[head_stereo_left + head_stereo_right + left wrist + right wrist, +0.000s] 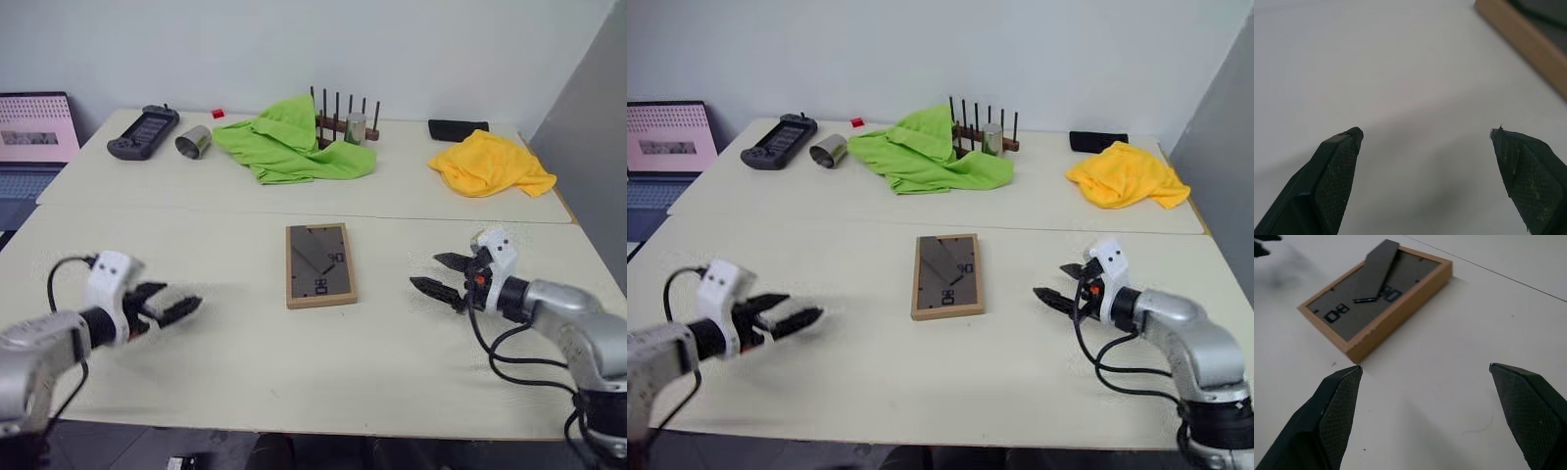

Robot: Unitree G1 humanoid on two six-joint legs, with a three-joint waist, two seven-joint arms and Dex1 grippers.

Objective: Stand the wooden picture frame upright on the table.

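Pale cream table (225, 343) ran across the room in front of a plain light wall, a seam splitting it into a near and a far half. Wooden picture frame (319, 265) lay flat, back side up, in the middle of the near half, just short of the seam. Dark backing board showed, with a black stand strip lying diagonally across it and small black clips near one end.

Left gripper (174, 309) hovered over the table to the left of the frame, well apart from it, pointing toward it. Its fingers (1334, 171) were spread wide, nothing between them, touching nothing; bare tabletop below, and a corner of the frame's wooden edge ahead in the left wrist view.

Right gripper (438, 276) hovered to the right of the frame, near it but apart, also aimed inward. Fingers (1337, 406) spread wide, empty, no contact with frame or table visible. In the right wrist view the frame sat ahead of the fingertips, nearest corner close to one finger but clear of it.

Far half of the table: green cloth (290, 142) bunched in the middle, yellow cloth (490, 164) to the right, dark wooden peg rack (345, 122) behind the green cloth with a metal cup (356, 128) at it, another metal cup (193, 142) on its side, black handheld controller (143, 131) at left, small red item (217, 114), black oblong object (458, 128) at the back right. Laptop (34, 137) with a pink screen stood at far left, off the table.
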